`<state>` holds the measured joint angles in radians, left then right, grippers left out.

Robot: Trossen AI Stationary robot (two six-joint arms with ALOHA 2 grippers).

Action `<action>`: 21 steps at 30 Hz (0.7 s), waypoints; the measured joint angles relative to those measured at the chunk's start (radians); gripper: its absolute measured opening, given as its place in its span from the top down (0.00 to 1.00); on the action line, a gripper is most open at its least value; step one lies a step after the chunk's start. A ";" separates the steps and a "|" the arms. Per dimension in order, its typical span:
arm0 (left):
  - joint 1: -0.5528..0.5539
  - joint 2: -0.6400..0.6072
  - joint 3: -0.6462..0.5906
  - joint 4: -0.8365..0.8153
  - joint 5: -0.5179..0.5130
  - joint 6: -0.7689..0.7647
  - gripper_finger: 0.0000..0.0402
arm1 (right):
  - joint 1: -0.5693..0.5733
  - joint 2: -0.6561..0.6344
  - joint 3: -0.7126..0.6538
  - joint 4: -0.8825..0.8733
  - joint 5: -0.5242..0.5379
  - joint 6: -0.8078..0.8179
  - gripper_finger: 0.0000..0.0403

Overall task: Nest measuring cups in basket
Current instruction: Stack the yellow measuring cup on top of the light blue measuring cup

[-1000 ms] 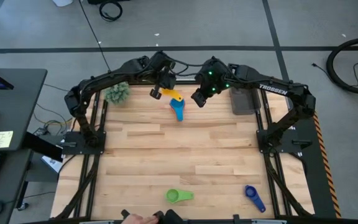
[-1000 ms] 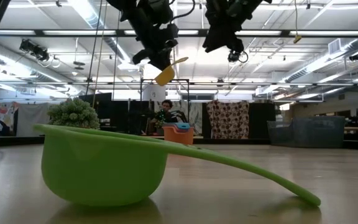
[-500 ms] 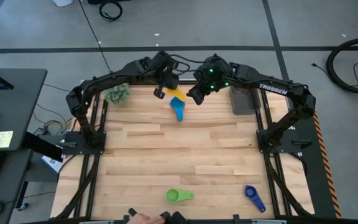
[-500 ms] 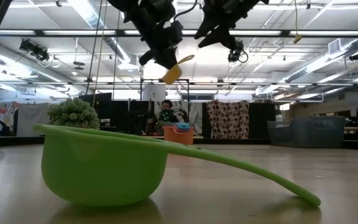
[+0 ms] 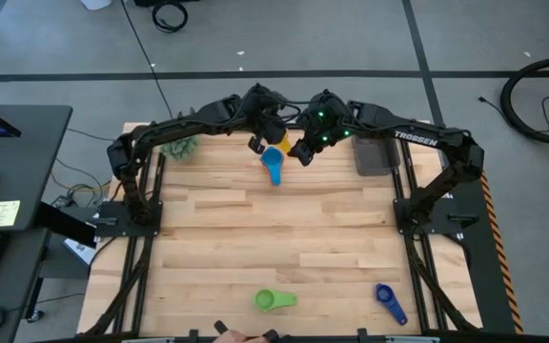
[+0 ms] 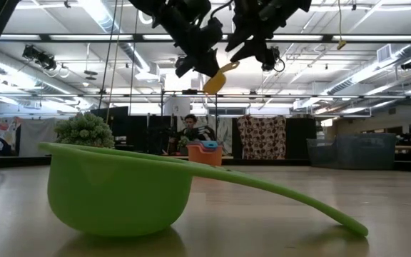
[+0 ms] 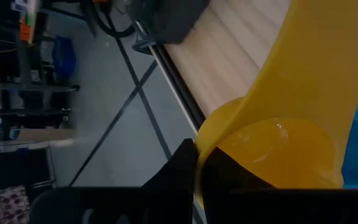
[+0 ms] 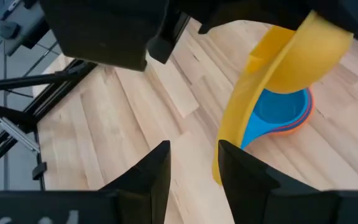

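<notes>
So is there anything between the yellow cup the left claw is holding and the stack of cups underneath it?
Nothing visible. The yellow cup hangs over the stack with clear air between; the open right claw sits beside its handle.

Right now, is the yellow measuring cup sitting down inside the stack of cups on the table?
No, the yellow cup hangs in the air, clamped in the left gripper, well above the stacked cups.

Dark jointed arms, white TROSSEN lettering

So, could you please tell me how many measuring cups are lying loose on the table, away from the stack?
2: the green cup near the front edge, the dark blue cup to its right. None seems hidden.
</notes>
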<state>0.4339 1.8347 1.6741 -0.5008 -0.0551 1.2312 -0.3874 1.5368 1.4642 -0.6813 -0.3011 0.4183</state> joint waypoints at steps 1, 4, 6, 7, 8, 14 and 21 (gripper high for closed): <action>0.000 0.000 0.000 -0.005 0.000 0.000 0.97 | 0.000 0.000 -0.008 0.009 0.000 -0.001 0.66; 0.000 0.000 0.000 -0.018 0.000 0.000 0.97 | 0.000 0.000 -0.020 0.018 0.000 -0.017 0.66; 0.000 0.000 0.000 -0.019 0.000 -0.001 0.97 | -0.001 0.000 -0.020 0.018 0.004 -0.054 0.66; 0.000 0.000 0.000 -0.020 -0.001 -0.001 0.97 | -0.001 0.000 -0.020 0.020 0.010 -0.072 0.66; 0.001 0.000 0.000 -0.025 -0.002 -0.002 0.97 | -0.001 0.000 -0.020 0.024 0.015 -0.080 0.66; 0.000 0.000 0.000 -0.077 -0.019 0.007 0.97 | -0.013 0.000 -0.021 0.070 0.023 -0.081 0.66; 0.001 -0.001 0.000 -0.071 -0.023 0.011 0.97 | -0.027 0.000 -0.021 0.045 0.023 -0.072 0.66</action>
<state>0.4347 1.8339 1.6745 -0.5721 -0.0784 1.2418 -0.4145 1.5368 1.4433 -0.6366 -0.2783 0.3458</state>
